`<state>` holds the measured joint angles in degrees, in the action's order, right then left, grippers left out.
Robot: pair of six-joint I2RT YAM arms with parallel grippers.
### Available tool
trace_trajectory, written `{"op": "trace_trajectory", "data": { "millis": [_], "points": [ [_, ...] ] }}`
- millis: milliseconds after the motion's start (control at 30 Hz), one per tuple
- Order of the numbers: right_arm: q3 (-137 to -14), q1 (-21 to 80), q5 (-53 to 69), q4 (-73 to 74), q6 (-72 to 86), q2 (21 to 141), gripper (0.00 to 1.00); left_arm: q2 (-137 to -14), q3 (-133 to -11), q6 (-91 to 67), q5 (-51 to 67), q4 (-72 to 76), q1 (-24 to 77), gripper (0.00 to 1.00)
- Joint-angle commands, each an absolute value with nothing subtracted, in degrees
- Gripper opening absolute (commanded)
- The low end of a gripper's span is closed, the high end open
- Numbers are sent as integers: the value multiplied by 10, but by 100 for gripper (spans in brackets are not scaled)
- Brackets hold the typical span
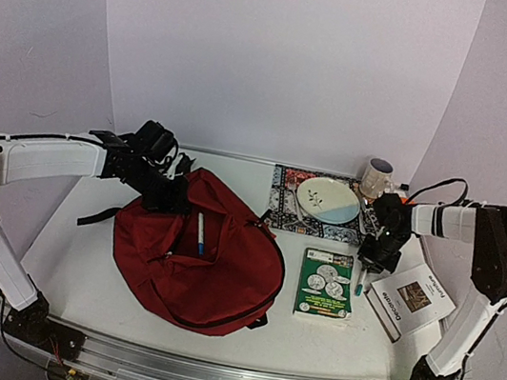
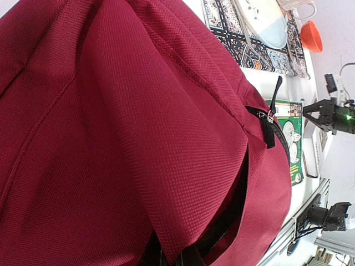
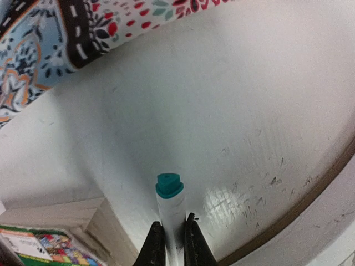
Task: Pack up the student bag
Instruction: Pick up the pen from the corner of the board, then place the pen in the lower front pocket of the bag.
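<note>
Right gripper (image 3: 172, 239): pinching the marker (image 3: 169, 213) by its white barrel, teal cap just past my fingertips.
Risk: the hold is thin, so the marker may pivot or slip on lifting.
Left gripper (image 1: 172, 194): pressed together at the student bag (image 1: 211, 275), well left of my right gripper.
Risk there: the bag mouth looks narrow and the marker could snag.

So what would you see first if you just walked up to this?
The big red backpack, lying at the middle left of the table with a white pen inside its open mouth. Then the right gripper, pinching a teal-capped marker beside the green book.
</note>
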<state>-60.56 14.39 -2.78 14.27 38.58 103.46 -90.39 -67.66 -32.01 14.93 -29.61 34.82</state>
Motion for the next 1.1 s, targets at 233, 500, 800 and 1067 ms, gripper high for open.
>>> {"op": "trace_trajectory", "data": {
  "millis": [233, 500, 800, 1067],
  "points": [
    [-631, 178, 39, 179, 388, 870, 0, -892, -703, -329, 170, -293, 345, 0],
    [-673, 287, 112, 106, 439, 871, 0, -895, -705, -331, 183, -293, 345, 0],
    [-758, 401, 178, 19, 487, 962, 0, -902, -706, -346, 216, -293, 346, 0],
    [-874, 484, 240, -36, 519, 1096, 0, -901, -709, -352, 230, -292, 349, 0]
  ]
}}
